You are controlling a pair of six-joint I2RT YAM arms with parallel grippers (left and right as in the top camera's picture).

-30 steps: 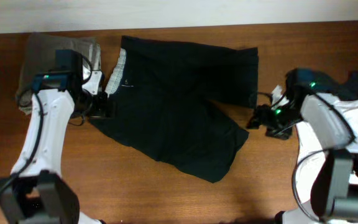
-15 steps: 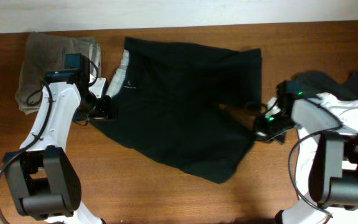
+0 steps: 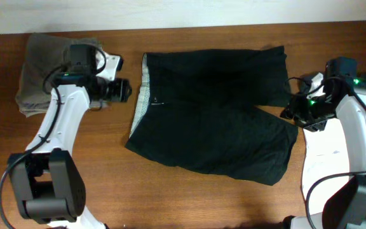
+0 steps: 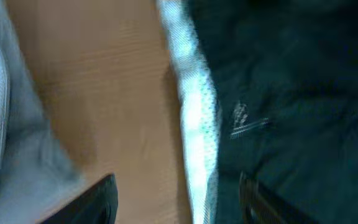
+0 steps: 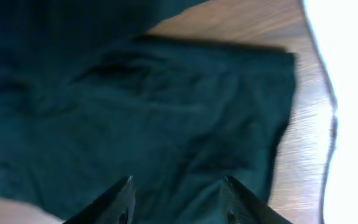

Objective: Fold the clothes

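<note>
Overhead and wrist views of the bench (image 3: 94,165). At far left lies a grey-olive folded garment (image 3: 40,70), with the left arm reaching across its near corner. The left pincer (image 3: 121,90) stands just left of the black shorts (image 3: 215,117), apart from the cloth in the overhead view. In the left wrist view the left pincer (image 4: 179,205) has its fingers (image 4: 104,199) spread wide and holds nothing; the pale grey waistband (image 4: 194,118) and bare wood show between them. The shorts lie spread flat at mid-bench, plain black, lightly creased, with the waistband (image 3: 143,95) a pale strip along their left edge and a small pale mark just inside it. Their long axis runs left to right across the bench: waist to the left, both legs pointing right, the lower leg angled slightly toward the near edge. The right pincer (image 3: 295,114) sits at the right edge of the shorts, between the two leg hems. In the right wrist view the right pincer (image 5: 178,202) is likewise spread and grips nothing, with black fabric below; whether it touches the cloth cannot be told. A white garment (image 5: 347,93) lies just beyond the hem at far right.
</note>
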